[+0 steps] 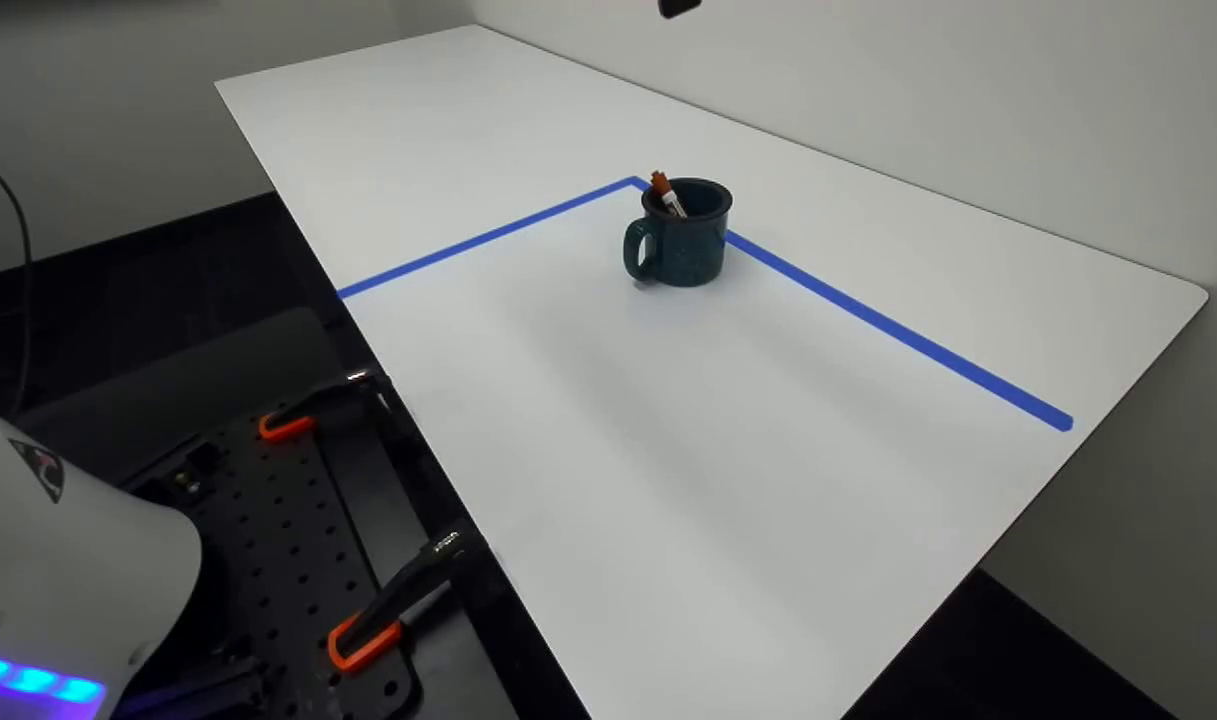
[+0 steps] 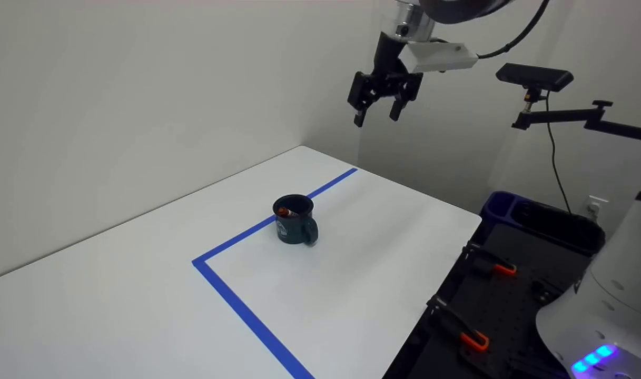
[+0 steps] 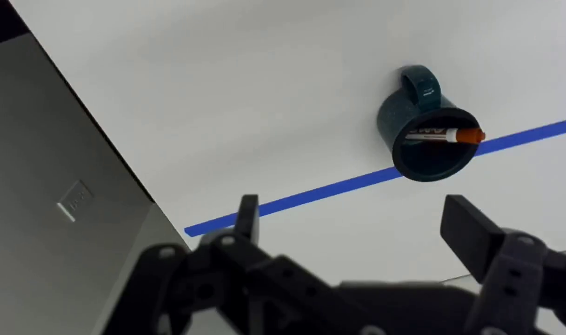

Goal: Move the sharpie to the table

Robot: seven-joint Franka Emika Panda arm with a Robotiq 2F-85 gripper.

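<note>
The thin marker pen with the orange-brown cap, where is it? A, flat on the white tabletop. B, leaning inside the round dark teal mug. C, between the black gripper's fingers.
B, since the wrist view shows the marker pen with its body down inside the dark teal mug and its orange-brown cap sticking out.

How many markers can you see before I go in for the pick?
1. The sharpie leans inside the dark mug, cap end up. The mug's lower inside is too dark to rule out another.
</note>
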